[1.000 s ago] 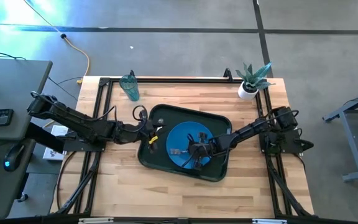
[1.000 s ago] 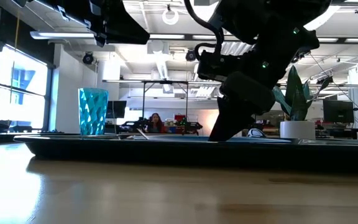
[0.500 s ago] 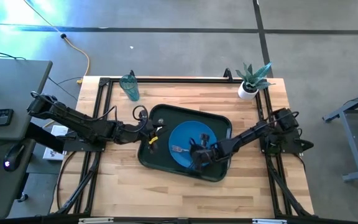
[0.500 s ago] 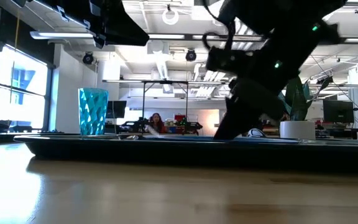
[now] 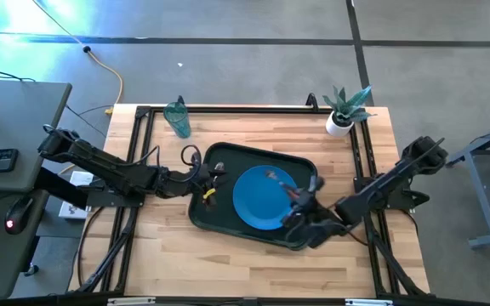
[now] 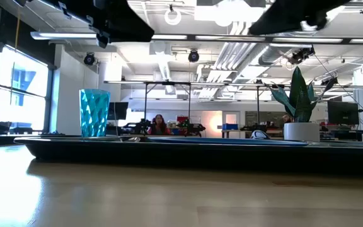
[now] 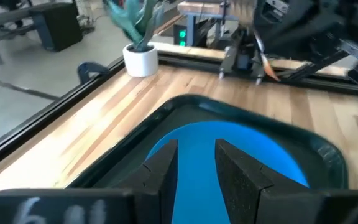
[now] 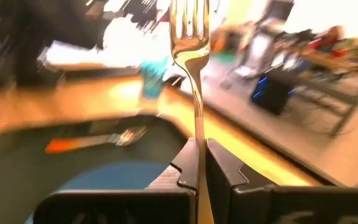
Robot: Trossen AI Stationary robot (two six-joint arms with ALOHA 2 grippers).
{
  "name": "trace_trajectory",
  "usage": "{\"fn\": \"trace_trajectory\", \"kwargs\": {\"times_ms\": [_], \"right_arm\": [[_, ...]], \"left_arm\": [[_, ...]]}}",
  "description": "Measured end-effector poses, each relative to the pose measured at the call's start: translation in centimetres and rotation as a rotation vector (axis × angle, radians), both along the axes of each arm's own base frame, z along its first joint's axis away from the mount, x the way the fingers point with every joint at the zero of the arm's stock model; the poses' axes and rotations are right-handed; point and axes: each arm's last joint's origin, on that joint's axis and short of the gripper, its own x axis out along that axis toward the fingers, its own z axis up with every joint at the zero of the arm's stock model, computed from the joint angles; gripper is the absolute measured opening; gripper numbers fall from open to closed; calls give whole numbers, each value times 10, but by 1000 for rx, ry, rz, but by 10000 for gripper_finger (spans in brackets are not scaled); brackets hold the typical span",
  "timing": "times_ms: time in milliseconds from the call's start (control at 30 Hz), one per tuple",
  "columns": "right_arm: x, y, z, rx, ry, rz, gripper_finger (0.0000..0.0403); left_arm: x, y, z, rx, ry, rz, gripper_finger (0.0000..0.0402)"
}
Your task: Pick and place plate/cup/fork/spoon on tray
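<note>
The blue plate (image 5: 258, 200) lies in the dark tray (image 5: 219, 155) at the table's middle. My right gripper (image 5: 299, 197) hovers over the plate's right side, shut on the fork (image 8: 189, 28), whose tines point away from the wrist. The spoon (image 8: 98, 140) lies flat on the tray's floor at its left end, next to my left gripper (image 5: 208, 181). That gripper is open and empty, with the plate (image 7: 229, 149) showing between its fingers. The teal cup (image 5: 177, 119) stands on the table beyond the tray's far left corner. My right gripper pinches the fork's thin metal shaft (image 8: 197, 127) between its two fingers, below the tines. The fork runs along the fingers and sticks out past their tips. It is lifted clear of the plate. Its orange handle is partly hidden behind the fingers.
A white pot with a green plant (image 5: 340, 121) stands at the table's far right corner. Black frame rails (image 5: 134, 161) run along the left and right edges. Bare wood lies in front of the tray (image 5: 245, 263).
My right gripper has risen from the plate and drawn back toward the table's right edge. It has taken the fork with it. The fork lay flat on the plate a second ago and is now lifted clear. In the low view the arm has gone up to the top edge.
</note>
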Motion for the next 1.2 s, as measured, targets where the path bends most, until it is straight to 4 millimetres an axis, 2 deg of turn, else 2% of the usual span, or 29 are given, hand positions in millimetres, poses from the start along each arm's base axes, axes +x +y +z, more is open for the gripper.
{"fn": "trace_trajectory", "kwargs": {"times_ms": [167,333,500,733,967,1100,1200], "right_arm": [[-31,1,-26,-29,-209,-107,0],[-35,-3,-48,17,-259,-114,0],[-19,-2,-58,8,-235,-138,0],[21,2,-55,-81,-78,-162,0],[53,7,-39,-147,5,-181,0],[61,10,-36,-179,45,-177,0],[60,9,-38,-183,52,-177,0]], "left_arm": [[18,-7,-11,41,-47,-44,113],[43,-3,-28,90,-117,-80,143],[59,16,-35,76,-232,-99,178],[83,37,-29,90,-320,-200,197],[102,40,-33,124,-305,-204,183],[103,37,-32,139,-305,-212,163],[102,36,-31,136,-308,-212,130]]}}
